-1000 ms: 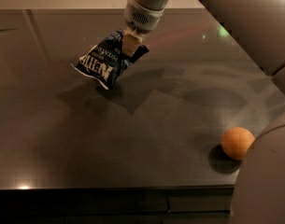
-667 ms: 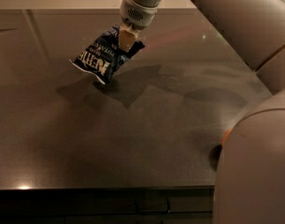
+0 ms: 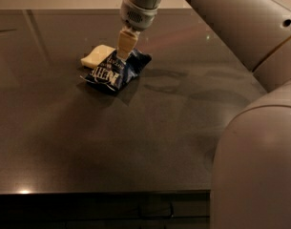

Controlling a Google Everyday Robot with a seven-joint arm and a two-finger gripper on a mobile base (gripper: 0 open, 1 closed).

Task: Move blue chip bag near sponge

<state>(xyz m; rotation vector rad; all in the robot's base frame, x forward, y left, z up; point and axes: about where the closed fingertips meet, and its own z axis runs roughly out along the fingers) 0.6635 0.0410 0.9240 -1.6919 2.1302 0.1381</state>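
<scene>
The blue chip bag, dark navy with white lettering, lies on the dark table in the back left part. Its far left edge touches or slightly overlaps the sponge, a small pale cream block just behind it. My gripper comes down from above and its cream fingers are opening above the bag's top edge. The bag rests on the table surface under it.
My arm's large pale links fill the right side and lower right corner and hide that part of the table. The table's front edge runs across the bottom.
My gripper has released the bag from above the table onto the surface beside the sponge. My arm has shifted; the orange ball is no longer visible.
</scene>
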